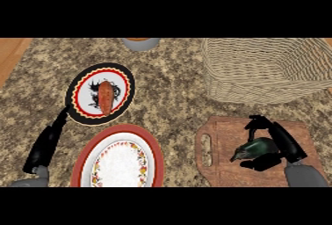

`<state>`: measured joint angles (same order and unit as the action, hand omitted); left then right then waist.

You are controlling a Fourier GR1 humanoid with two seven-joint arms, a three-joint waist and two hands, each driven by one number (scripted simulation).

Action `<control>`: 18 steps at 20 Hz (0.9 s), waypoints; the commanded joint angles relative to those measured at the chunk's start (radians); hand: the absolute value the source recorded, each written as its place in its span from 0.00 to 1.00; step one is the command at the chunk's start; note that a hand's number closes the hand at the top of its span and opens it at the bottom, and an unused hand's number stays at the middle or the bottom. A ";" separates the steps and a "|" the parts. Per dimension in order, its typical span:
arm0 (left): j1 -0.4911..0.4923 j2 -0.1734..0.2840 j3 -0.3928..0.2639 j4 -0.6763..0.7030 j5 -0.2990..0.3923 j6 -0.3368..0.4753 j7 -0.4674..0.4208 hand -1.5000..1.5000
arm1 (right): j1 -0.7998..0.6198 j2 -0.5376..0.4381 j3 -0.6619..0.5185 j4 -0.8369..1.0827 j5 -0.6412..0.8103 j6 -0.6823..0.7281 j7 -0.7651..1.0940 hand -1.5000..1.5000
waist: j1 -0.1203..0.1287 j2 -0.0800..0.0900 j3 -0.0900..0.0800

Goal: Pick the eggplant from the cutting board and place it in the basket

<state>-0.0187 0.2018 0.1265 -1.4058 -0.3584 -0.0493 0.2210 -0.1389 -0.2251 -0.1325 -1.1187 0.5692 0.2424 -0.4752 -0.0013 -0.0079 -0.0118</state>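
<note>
Presently on the speckled granite counter [168, 88]: a brown wooden cutting board with handle slot [224, 151], bearing a dark green eggplant [254, 148] around which the right hand [276, 143] curls its black fingers. Beyond it stands a pale woven wicker basket [266, 70]. The left hand [48, 140] lies straight-fingered beside a black-rimmed plate [84, 85] holding an orange sweet potato [106, 96]; near it, a red-rimmed white plate [120, 160].

Bare speckled granite counter [168, 94] runs as an open lane between the brown wooden cutting board [227, 169] and the woven wicker basket [259, 70] behind it; nothing stands in that strip. Basket's near wall rises at the lane's far end. Left side is crowded: black plate with red-yellow rim [79, 90], red-rimmed white plate [91, 154], grey cup [141, 44] at the far edge.
</note>
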 commanded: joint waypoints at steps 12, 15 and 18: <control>-0.001 0.002 0.005 -0.014 0.012 -0.016 0.006 0.50 | 0.029 -0.337 -0.138 0.079 0.358 -0.347 0.311 1.00 | 0.004 0.010 0.012; 0.032 -0.007 -0.007 -0.056 -0.002 -0.008 0.031 0.50 | 0.025 -0.369 -0.181 0.047 0.345 -0.372 0.317 1.00 | 0.001 0.006 0.012; -0.002 0.017 0.019 -0.032 0.017 -0.030 0.035 0.50 | 0.038 -0.375 -0.218 -0.108 0.286 -0.346 0.320 1.00 | -0.006 0.005 0.011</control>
<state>-0.0120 0.2017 0.1304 -1.4323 -0.3562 -0.0575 0.2392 -0.1115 -0.5648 -0.3027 -1.1389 0.8745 -0.0847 -0.1684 -0.0028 -0.0012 -0.0012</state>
